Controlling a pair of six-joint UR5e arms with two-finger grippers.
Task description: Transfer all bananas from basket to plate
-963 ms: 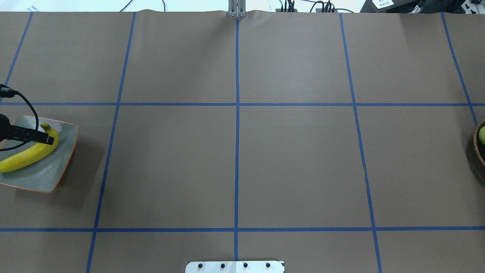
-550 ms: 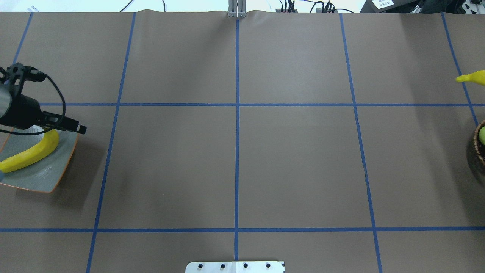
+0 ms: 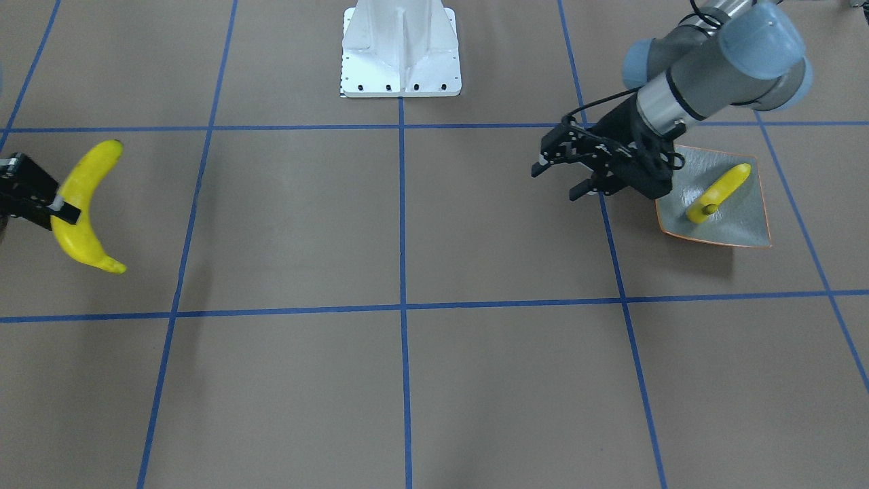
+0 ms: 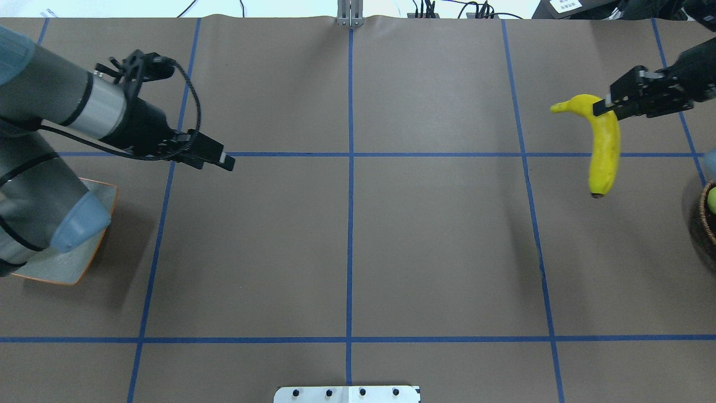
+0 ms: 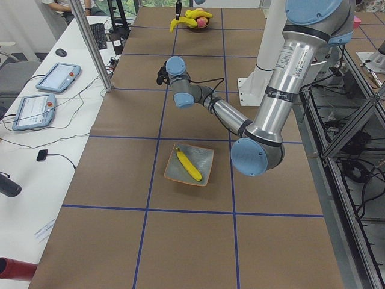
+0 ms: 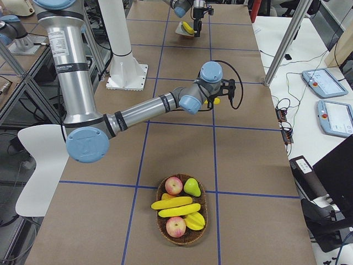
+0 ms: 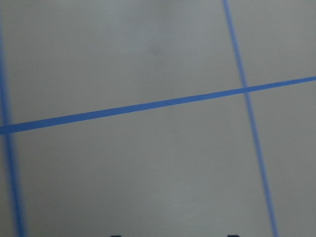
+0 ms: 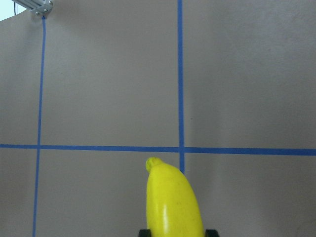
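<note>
Banana [image 4: 606,151] grasped in right claw [image 4: 603,106], carried further inward; left claw [image 3: 558,180] released, moved off plate [image 3: 736,227].

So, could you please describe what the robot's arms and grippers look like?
Both the left arm and right arm are silver-grey tubes with pale blue joint caps. The left gripper and right gripper are black, two-fingered, blocky. A black cable loops beside the left wrist.

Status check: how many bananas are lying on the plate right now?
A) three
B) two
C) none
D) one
D: the front-facing view shows only a lone banana lying on the plate. The held banana hangs from the right gripper above the table, far from the plate.
</note>
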